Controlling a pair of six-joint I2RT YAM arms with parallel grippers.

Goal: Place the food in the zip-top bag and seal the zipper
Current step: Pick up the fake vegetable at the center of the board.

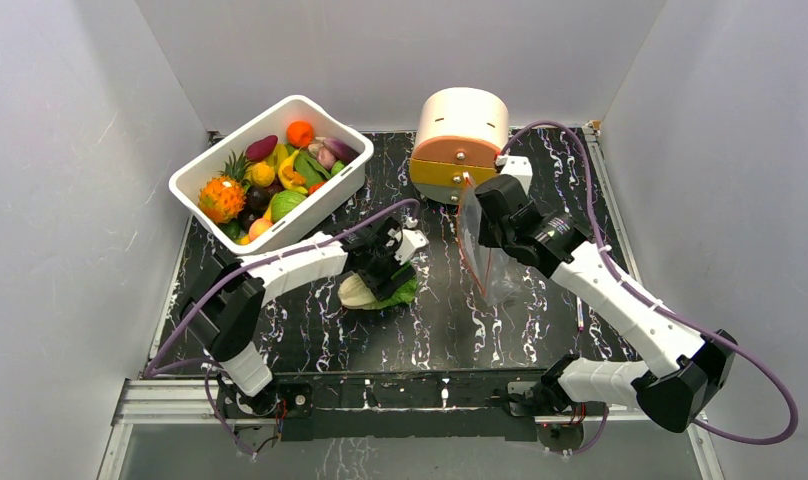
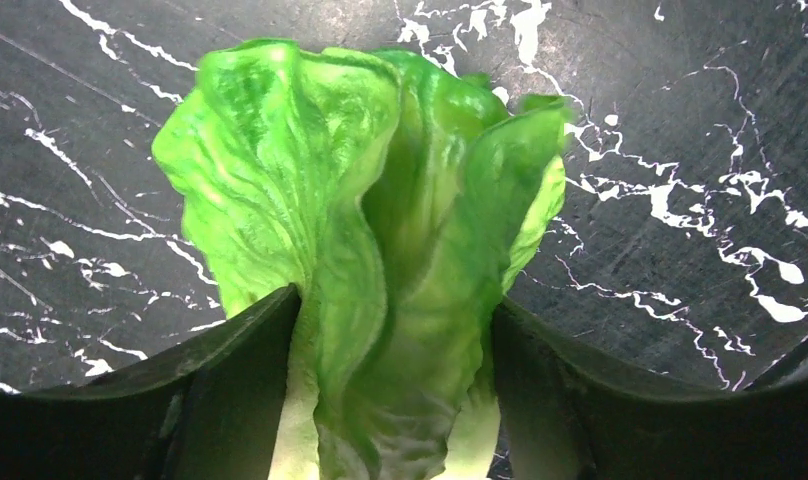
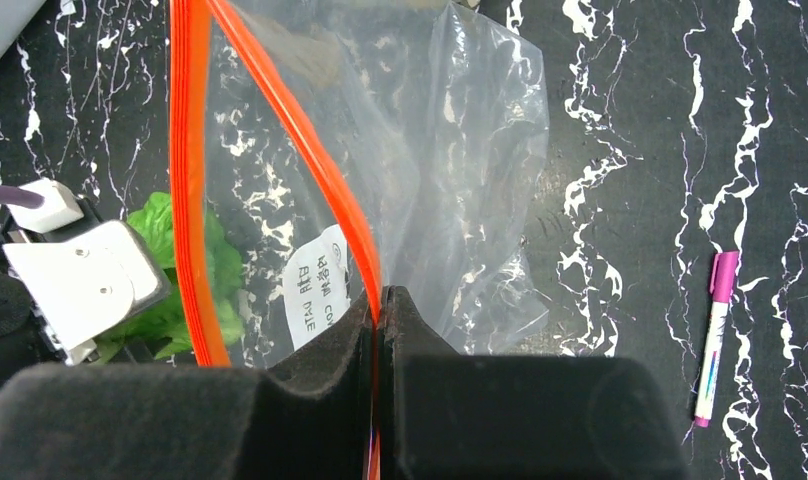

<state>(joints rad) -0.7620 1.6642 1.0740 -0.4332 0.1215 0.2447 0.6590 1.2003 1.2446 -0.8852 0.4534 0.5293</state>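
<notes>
**A:** So, where is the lettuce [image 1: 372, 293] sitting right now?

**B:** It is lying on the table [image 1: 440, 335], at roughly eight o'clock from the zip-top bag [image 3: 460, 150] in the overhead view. The left gripper [image 2: 395, 300] is straddling its pale stalk, and both fingers [image 2: 230, 380] are touching the flanks. I cannot tell whether they are squeezing firmly.

**A:** And the bag?

**B:** The right gripper [image 3: 380, 300] is pinching it at the zipper [image 3: 189, 200], with its jaws fully closed on the middle of one lip of the mouth. The mouth is gaping toward nine o'clock. The other food is waiting in the white tub [image 1: 195, 180], between ten and eleven o'clock from the lettuce.

**A:** What is worrying you?

**B:** The ruffled leaves are looking wide against that opening. They could end up catching the orange lip and folding the bag shut. With only one lip being held, the thin plastic may go swinging away under a push. A shallow hold on the smooth stalk could also be letting the lettuce slip during the lift.
</notes>
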